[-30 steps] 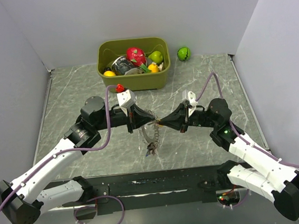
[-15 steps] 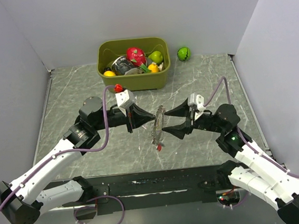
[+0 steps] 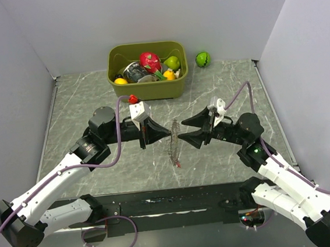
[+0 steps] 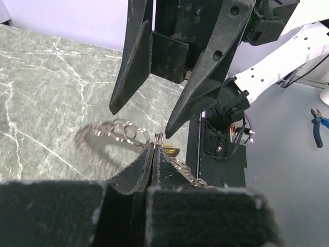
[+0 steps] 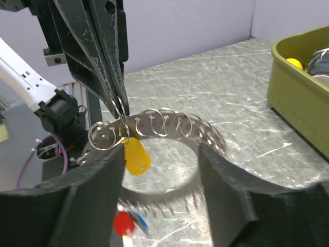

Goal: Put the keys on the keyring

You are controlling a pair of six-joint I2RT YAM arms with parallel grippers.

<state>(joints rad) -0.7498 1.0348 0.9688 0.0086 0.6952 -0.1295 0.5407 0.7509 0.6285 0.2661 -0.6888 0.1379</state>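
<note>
The keyring [image 3: 174, 141], a wide ring strung with small wire loops, hangs edge-on between the two arms. My left gripper [image 3: 167, 132] is shut on one small loop at its top [image 4: 159, 138]. In the right wrist view the keyring [image 5: 169, 123] arcs across in front of my open right gripper [image 5: 162, 172], which stands just right of it with nothing between its fingers. A yellow key [image 5: 136, 154] hangs from the ring near the left fingertips [image 5: 119, 104]. A red key [image 5: 122, 224] and a blue key [image 5: 140, 225] dangle lower, blurred. I see no dark key.
An olive bin [image 3: 149, 91] of toy fruits stands at the back, with a green ball [image 3: 203, 58] to its right. A small red part sits on top of my left gripper. White walls close in the marbled table [image 3: 81, 102].
My right gripper opened, let go of the keyring and drew back to the right. The ring swung and now hangs from the left gripper alone, which stayed shut.
</note>
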